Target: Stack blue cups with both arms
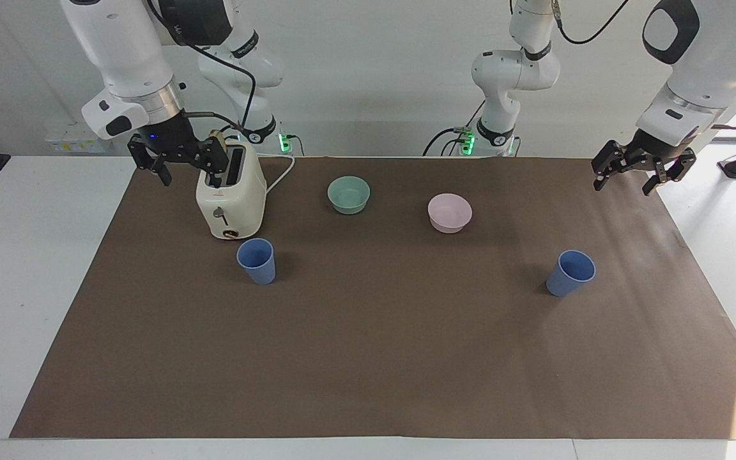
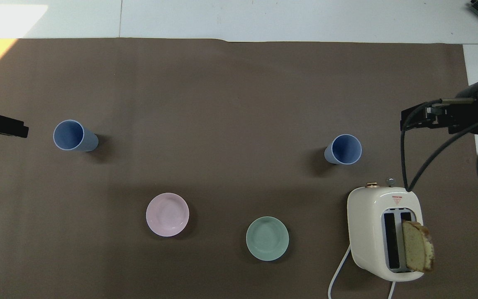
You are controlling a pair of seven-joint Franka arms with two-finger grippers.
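Cream toaster [image 1: 230, 201] holding a bread slice [image 2: 418, 246], mint-green bowl [image 1: 349, 195], pink bowl [image 1: 450, 213], brown mat [image 1: 374, 358]

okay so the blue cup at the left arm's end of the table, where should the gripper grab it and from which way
Grip the blue cup near its rim, one finger inside and one outside the wall, coming straight down. It stands upright, mouth open, with bare mat all round. The left gripper, fingers open, hangs over the mat's edge at that end, so it seems best placed.

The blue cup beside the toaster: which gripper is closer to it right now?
Right. The right gripper hangs by the toaster, next to that blue cup. The left gripper hangs at the table's other end.
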